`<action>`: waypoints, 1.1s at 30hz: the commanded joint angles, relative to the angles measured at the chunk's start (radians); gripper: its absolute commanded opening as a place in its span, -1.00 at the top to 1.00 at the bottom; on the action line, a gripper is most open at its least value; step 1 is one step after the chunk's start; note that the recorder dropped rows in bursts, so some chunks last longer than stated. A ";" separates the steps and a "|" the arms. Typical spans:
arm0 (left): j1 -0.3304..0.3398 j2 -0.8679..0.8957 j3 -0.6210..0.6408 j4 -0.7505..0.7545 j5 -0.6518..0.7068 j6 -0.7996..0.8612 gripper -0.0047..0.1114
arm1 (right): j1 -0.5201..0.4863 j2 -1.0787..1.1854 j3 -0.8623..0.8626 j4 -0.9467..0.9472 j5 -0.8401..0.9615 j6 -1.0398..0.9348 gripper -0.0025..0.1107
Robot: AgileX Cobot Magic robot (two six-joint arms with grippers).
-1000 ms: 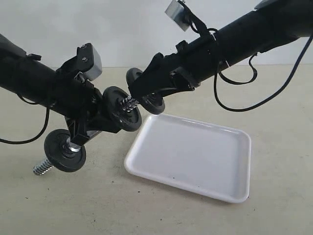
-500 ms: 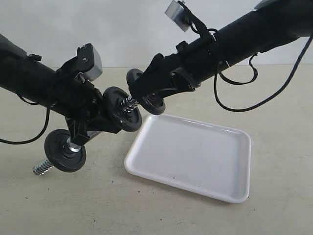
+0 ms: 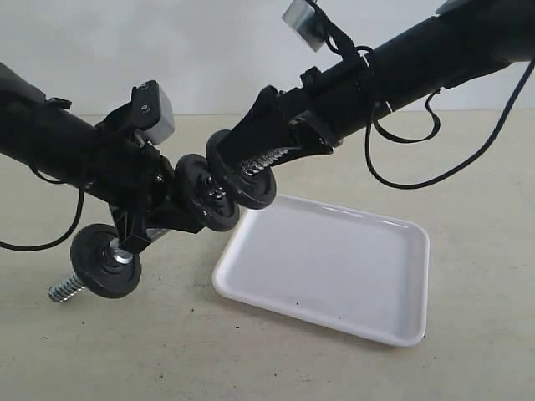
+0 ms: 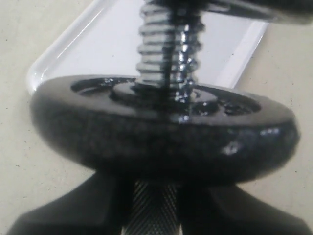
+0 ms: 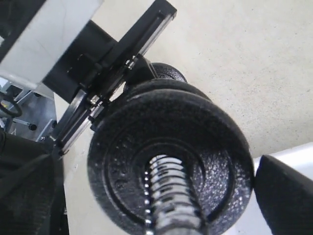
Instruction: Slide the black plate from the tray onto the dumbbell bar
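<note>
The dumbbell bar (image 3: 63, 290) hangs tilted above the table, and my left gripper (image 3: 159, 221) is shut on its knurled middle (image 4: 151, 213). Two black discs ride on the bar, one low (image 3: 106, 261) and one just beyond the left fingers (image 3: 203, 194) (image 4: 161, 137). The black plate (image 3: 232, 177) (image 5: 171, 161) sits on the bar's upper threaded end (image 5: 171, 196), which pokes through its hole. My right gripper (image 3: 251, 163) straddles this plate. It is open, with a slim gap between each finger (image 5: 286, 196) and the plate's rim. The white tray (image 3: 334, 267) lies empty below.
The tray (image 4: 98, 44) sits right of centre on a beige table, directly under the bar's upper end. Both black arms slant in from the sides and meet above the tray's far-left corner. A cable (image 3: 418, 159) loops beneath the right arm.
The black plate has slid onto the bar's threaded end, which now shows through its hole. The right jaws have spread off its rim. The left arm and bar have shifted slightly left.
</note>
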 commanded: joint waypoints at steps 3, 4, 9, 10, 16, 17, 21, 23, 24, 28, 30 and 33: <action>0.003 -0.034 -0.028 -0.195 0.014 -0.010 0.84 | 0.001 -0.023 -0.012 0.021 -0.042 -0.013 -0.88; 0.003 -0.034 -0.028 -0.195 0.014 -0.010 0.84 | 0.001 -0.023 -0.012 0.019 -0.075 -0.004 -0.88; 0.003 -0.034 -0.028 -0.193 0.014 -0.010 0.84 | 0.001 -0.023 -0.012 0.019 -0.170 0.050 -0.88; 0.003 -0.034 -0.028 -0.193 0.010 -0.010 0.84 | 0.001 -0.023 -0.012 0.019 -0.165 0.050 -0.88; 0.003 -0.034 -0.028 -0.195 -0.083 -0.054 0.84 | 0.001 -0.032 -0.012 -0.010 -0.081 -0.026 -0.88; 0.003 -0.034 -0.028 -0.195 -0.108 -0.081 0.84 | 0.001 -0.032 -0.012 -0.022 -0.070 -0.026 -0.88; 0.003 -0.028 -0.028 -0.195 -0.203 -0.194 0.84 | 0.001 -0.047 -0.012 -0.068 -0.007 0.001 -0.88; 0.003 -0.021 -0.028 -0.195 -0.239 -0.246 0.84 | 0.001 -0.056 -0.012 -0.066 0.028 0.009 -0.88; 0.003 -0.017 -0.028 -0.195 -0.256 -0.269 0.84 | 0.001 -0.060 -0.012 -0.064 0.044 0.009 -0.88; 0.003 0.010 -0.028 -0.195 -0.330 -0.373 0.84 | 0.001 -0.091 -0.012 -0.064 0.054 0.009 -0.88; 0.003 0.026 -0.028 -0.195 -0.378 -0.457 0.84 | 0.001 -0.104 -0.012 -0.064 0.052 0.009 -0.88; 0.003 0.049 -0.028 -0.247 -0.413 -0.565 0.84 | 0.001 -0.116 -0.012 -0.060 0.067 0.009 -0.88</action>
